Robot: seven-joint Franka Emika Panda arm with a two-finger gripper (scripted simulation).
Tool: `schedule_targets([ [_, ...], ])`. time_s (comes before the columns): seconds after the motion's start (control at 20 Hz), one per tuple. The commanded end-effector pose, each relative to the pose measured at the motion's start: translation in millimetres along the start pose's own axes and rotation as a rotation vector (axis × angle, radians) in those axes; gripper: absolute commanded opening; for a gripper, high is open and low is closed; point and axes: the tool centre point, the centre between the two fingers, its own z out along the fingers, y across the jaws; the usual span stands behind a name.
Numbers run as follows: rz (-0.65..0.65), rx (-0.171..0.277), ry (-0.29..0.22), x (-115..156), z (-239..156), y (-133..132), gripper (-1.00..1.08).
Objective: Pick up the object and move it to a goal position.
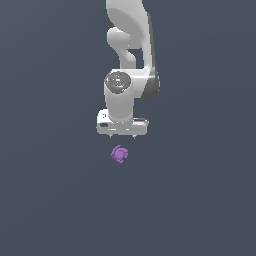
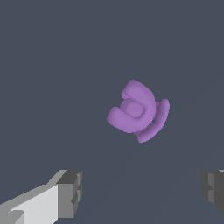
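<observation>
1. From the exterior view, the white arm (image 1: 131,55) comes down out of the top of the scene and ends in the claw (image 1: 122,135), which points straight down over the plain dark grey floor (image 1: 50,200).
2. In that same view only two short fingertips (image 1: 136,136) peek out beneath the broad white hand body, set wide apart, with nothing between them.
3. The purple lump (image 1: 119,154) sits just below the claw in this view, about in line with the gap between the tips and a shade toward the exterior view's left. It is apart from both tips; I cannot tell from here how much height separates them.
4. From the wrist view, the claw (image 2: 142,192) is spread wide: one grey finger pad (image 2: 70,192) on a white finger at one edge, the other pad (image 2: 214,190) at the opposite edge, and bare floor (image 2: 52,65) between.
5. The purple lump (image 2: 138,111) lies on the floor ahead of the open jaws, outside the gap and touching neither pad. It shows curled, knobbly lobes around a hollow, with a ridged curved flange on one side.
6. The claw holds nothing.
</observation>
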Motion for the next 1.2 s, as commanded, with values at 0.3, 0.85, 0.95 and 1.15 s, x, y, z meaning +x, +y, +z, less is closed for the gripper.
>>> schedule_targets([
  [0.3, 0.004, 0.002, 0.016, -0.7, -9.2, 4.1, 1.0],
  [0.85, 0.027, 0.004, 0.026, 0.8, -12.3, 6.5, 1.0],
  [0.95, 0.048, 0.005, 0.028, 2.5, -10.6, 6.8, 1.0],
  [1.15, 0.104, 0.006, 0.033, 7.3, -5.5, 7.4, 1.0],
])
